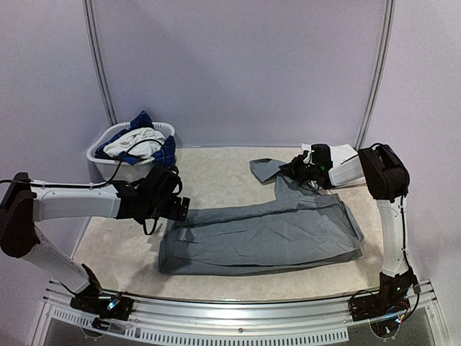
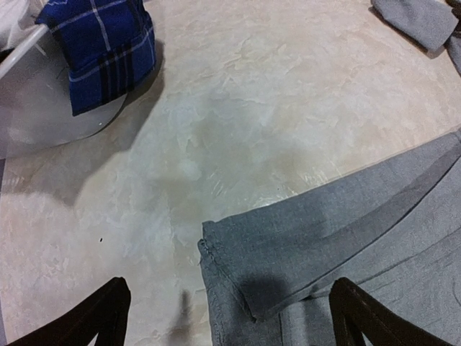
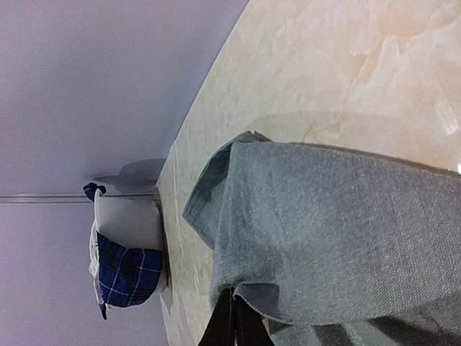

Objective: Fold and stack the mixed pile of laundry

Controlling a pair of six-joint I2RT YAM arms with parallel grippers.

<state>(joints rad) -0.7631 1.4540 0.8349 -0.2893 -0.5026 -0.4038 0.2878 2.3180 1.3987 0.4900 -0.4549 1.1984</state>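
Note:
A plain grey T-shirt [image 1: 259,234] lies spread across the middle of the table, with one sleeve [image 1: 266,169] reaching toward the back right. My right gripper [image 1: 294,169] is shut on that sleeve; in the right wrist view the dark fingers [image 3: 236,317] meet at the edge of the grey cloth [image 3: 324,231]. My left gripper [image 1: 180,209] hovers open over the shirt's left corner [image 2: 238,267], its two fingertips [image 2: 108,306] wide apart and touching nothing. The rest of the laundry pile [image 1: 140,140], blue plaid [image 2: 101,50] and white pieces, sits in the basket.
The white plastic basket [image 1: 101,155] stands at the back left corner of the table, close to the left arm. A white object [image 1: 346,153] lies at the back right behind the right gripper. Bare beige tabletop [image 2: 259,108] lies between basket and shirt.

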